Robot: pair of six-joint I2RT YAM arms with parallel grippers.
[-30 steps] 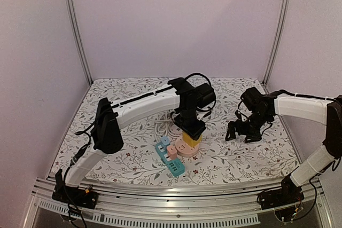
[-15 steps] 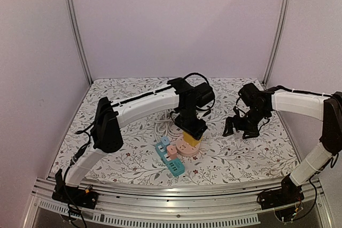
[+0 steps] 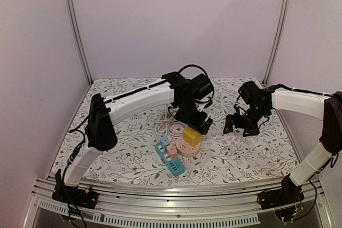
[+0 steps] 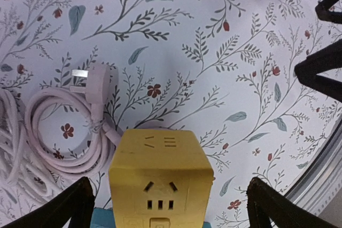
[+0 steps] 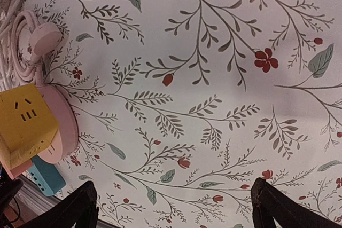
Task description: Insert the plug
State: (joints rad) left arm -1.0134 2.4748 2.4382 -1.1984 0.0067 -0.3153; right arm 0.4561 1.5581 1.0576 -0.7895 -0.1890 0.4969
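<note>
The yellow cube plug (image 3: 192, 135) stands on the pink round socket (image 3: 185, 149) at the middle of the table. In the left wrist view the cube (image 4: 160, 174) fills the lower middle, socket holes on its faces. My left gripper (image 3: 201, 124) hangs just above and behind it, open, its fingers (image 4: 72, 209) wide on either side and clear of the cube. My right gripper (image 3: 243, 125) hovers open over bare cloth to the right, holding nothing. The right wrist view has the cube (image 5: 24, 121) and socket (image 5: 63, 126) at its left edge.
A teal power strip (image 3: 172, 161) with a small pink adapter (image 3: 171, 152) lies left of the socket. Behind it sits a coiled pale cable (image 3: 164, 125) ending in a pronged plug (image 4: 93, 78). Floral cloth (image 3: 251, 156) covers the table; metal posts stand at the back corners.
My left gripper opened, let go of the yellow cube and drew up and back from it. The cube stays on the pink socket. The right gripper shifted slightly back.
</note>
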